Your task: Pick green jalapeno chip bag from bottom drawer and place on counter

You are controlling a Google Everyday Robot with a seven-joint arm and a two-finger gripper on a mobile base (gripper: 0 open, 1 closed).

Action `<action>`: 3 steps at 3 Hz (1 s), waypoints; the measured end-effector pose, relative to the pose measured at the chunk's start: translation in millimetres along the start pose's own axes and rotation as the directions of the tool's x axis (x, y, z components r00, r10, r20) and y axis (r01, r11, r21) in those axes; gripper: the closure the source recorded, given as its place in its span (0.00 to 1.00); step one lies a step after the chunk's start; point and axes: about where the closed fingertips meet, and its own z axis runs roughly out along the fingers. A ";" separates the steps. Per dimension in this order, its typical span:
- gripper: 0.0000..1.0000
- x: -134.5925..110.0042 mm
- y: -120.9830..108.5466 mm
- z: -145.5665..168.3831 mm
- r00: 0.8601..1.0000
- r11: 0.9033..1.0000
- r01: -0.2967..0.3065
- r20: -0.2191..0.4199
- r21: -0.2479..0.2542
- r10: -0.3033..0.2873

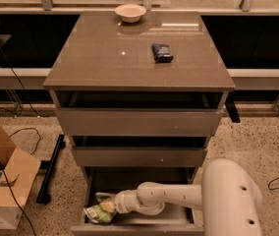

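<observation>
The bottom drawer (129,227) is pulled open below two shallower drawers. The green jalapeno chip bag (96,214) lies at its front left, green with white patches. My white arm reaches from the lower right into the drawer, and my gripper (108,206) is at the bag's right edge, touching or over it. The counter (105,53) is the glossy grey-brown top of the cabinet.
A small dark blue packet (162,52) lies right of centre on the counter, and a white bowl (130,12) stands at its back edge. A cardboard box (4,181), a black bar (51,168) and cables lie on the floor at left.
</observation>
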 end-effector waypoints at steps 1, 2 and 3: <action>1.00 -17.2 26.9 -40.4 0.993 0.997 0.053 0.109 -0.049 -0.047; 1.00 -36.3 58.0 -96.7 0.967 0.989 0.137 0.225 -0.059 -0.121; 1.00 -48.9 94.3 -156.4 0.923 0.973 0.226 0.332 -0.054 -0.196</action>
